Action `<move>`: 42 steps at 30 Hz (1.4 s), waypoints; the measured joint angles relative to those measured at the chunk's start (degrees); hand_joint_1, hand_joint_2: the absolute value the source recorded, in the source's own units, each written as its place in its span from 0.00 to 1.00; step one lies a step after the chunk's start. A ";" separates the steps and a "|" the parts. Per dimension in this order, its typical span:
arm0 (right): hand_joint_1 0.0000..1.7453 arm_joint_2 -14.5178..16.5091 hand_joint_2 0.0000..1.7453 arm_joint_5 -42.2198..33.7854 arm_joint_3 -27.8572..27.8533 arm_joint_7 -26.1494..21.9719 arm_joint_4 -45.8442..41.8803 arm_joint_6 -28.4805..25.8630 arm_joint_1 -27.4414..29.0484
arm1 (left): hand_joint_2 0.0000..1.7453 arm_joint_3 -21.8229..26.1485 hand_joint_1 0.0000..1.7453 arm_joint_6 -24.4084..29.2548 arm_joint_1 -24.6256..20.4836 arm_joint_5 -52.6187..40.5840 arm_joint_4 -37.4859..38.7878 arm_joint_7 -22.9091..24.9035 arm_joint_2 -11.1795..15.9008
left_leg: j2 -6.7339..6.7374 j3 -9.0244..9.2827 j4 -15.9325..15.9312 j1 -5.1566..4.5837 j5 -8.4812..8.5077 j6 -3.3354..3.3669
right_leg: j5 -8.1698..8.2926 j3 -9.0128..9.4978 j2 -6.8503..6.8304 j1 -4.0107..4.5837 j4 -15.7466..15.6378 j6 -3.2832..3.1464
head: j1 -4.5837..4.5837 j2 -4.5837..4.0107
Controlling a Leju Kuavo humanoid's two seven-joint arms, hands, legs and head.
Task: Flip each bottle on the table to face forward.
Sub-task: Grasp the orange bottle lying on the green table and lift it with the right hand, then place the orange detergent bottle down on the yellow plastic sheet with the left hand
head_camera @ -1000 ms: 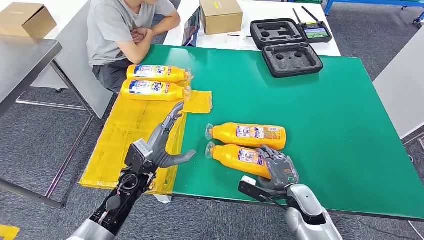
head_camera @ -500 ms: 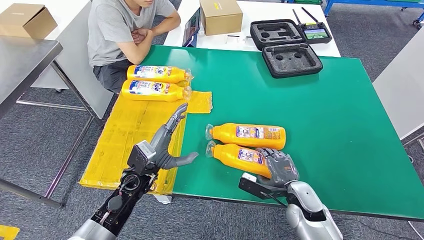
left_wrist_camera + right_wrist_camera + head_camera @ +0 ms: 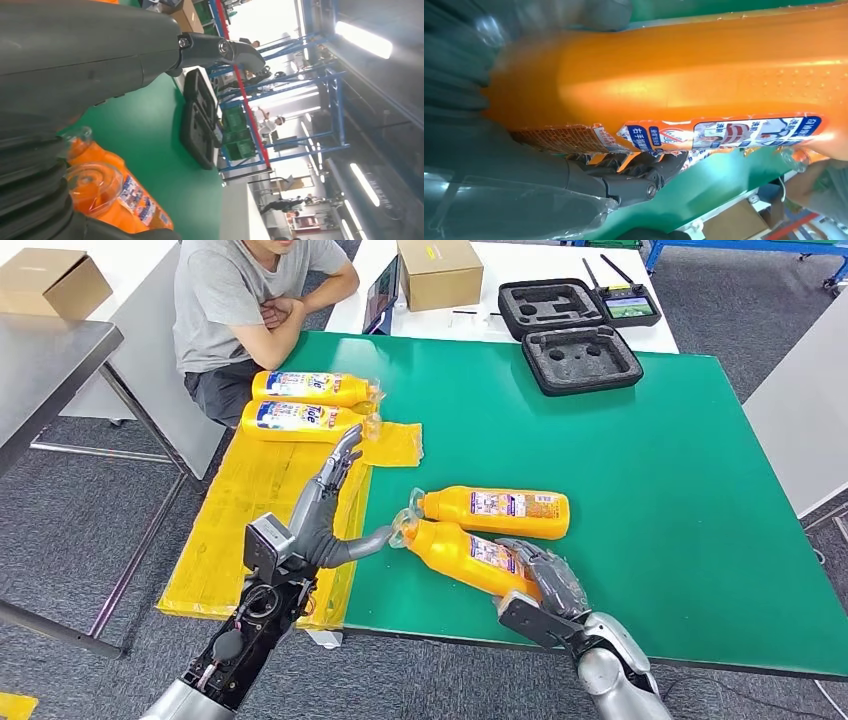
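Right hand [image 3: 545, 580] grips near orange bottle [image 3: 455, 552], mid-flip; left hand [image 3: 325, 515] spread wide at cap. Far-left pair [image 3: 300, 405] done; neighbour bottle [image 3: 495, 512] waits.

A workshop hall: blue steel racking [image 3: 320, 115] (ceiling strip lights above), grey carpet [image 3: 90, 530]

Bright even overhead light, soft shadows, ceiling strip lights [image 3: 361, 41] glaring, close bottle [image 3: 684, 75] soft and sheened

Right hand [image 3: 543, 580] grips near bottle [image 3: 468, 556], left hand [image 3: 325, 515] open near its cap
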 joint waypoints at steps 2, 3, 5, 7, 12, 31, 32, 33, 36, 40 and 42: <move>1.00 0.49 1.00 -3.45 -0.42 -2.58 -0.15 0.11 0.51 | 1.00 0.30 0.00 -0.48 0.67 1.77 -1.36 0.00 -0.27 | 0.00 -0.05 0.00 -0.01 0.00 0.00 | 0.00 -0.02 -0.01 -0.01 0.00 0.00 | 0.01 0.00; 1.00 0.83 1.00 -5.67 -0.69 -4.35 -0.37 0.15 0.83 | 1.00 0.64 0.00 -1.03 1.19 2.99 -2.12 0.00 -0.54 | -0.01 -0.09 0.00 -0.01 0.00 0.00 | 0.00 -0.05 -0.01 -0.01 0.00 0.00 | 0.01 0.01; 1.00 1.52 1.00 -9.55 -1.25 -7.55 -1.09 -0.23 1.42 | 1.00 1.70 0.00 -2.40 2.38 5.06 -3.27 0.00 -1.24 | -0.01 -0.13 0.00 -0.01 0.00 0.00 | -0.01 -0.09 -0.02 -0.02 0.00 0.00 | -0.01 0.01; 1.00 2.08 1.00 -12.30 -1.70 -9.40 -2.02 -1.38 1.93 | 1.00 2.91 0.00 -3.22 3.59 6.13 -3.81 0.00 -2.02 | -0.01 -0.16 0.00 -0.02 -0.01 0.00 | -0.02 -0.12 -0.03 -0.02 0.00 0.00 | -0.01 0.01; 1.00 3.01 1.00 -18.00 -2.91 -10.29 -4.76 -5.80 3.20 | 1.00 4.96 0.00 -4.23 5.33 8.14 -3.88 0.01 -3.69 | -0.03 -0.25 0.00 -0.02 -0.01 0.00 | -0.03 -0.20 -0.07 -0.02 0.00 0.00 | 0.00 0.00; 1.00 2.50 1.00 -28.31 1.63 -10.47 -12.65 -13.75 3.99 | 1.00 3.40 0.00 -7.88 4.27 11.16 9.04 0.02 -8.16 | -0.03 -0.32 0.01 -0.03 -0.01 0.01 | -0.02 -0.26 -0.06 -0.04 0.00 0.00 | 0.00 0.01; 1.00 2.60 1.00 -28.21 2.12 -10.47 -11.99 -13.37 3.72 | 1.00 3.04 0.00 -8.72 4.23 11.34 9.44 0.02 -8.38 | -0.03 -0.32 0.01 -0.03 -0.01 0.01 | -0.02 -0.26 -0.06 -0.04 0.00 0.00 | 0.00 0.01; 1.00 2.74 1.00 -28.04 2.67 -10.47 -11.10 -13.07 3.37 | 1.00 2.68 0.00 -9.47 4.16 11.51 9.77 0.02 -8.56 | -0.03 -0.33 0.01 -0.03 -0.01 0.01 | -0.02 -0.26 -0.06 -0.04 0.00 0.00 | 0.00 0.01; 1.00 3.28 1.00 -27.79 4.86 -10.47 -7.60 -12.55 2.11 | 1.00 1.63 0.00 -10.81 3.75 11.85 10.41 0.02 -8.99 | -0.03 -0.32 0.01 -0.02 0.00 0.01 | -0.02 -0.26 -0.07 -0.03 0.00 0.00 | 0.00 0.01; 1.00 3.91 1.00 -27.89 7.48 -10.47 -3.44 -12.41 0.79 | 1.00 0.79 0.00 -11.44 3.14 12.54 10.54 0.02 -9.35 | -0.03 -0.32 0.01 -0.02 0.01 0.01 | -0.02 -0.26 -0.07 -0.02 0.00 0.00 | -0.01 0.01; 1.00 4.11 1.00 -27.76 8.31 -10.47 -1.43 -12.43 0.09 | 1.00 0.32 0.00 -11.91 2.98 13.16 10.54 0.02 -9.40 | -0.03 -0.33 0.01 -0.02 0.01 0.01 | -0.02 -0.27 -0.07 -0.03 0.00 0.00 | 0.00 0.01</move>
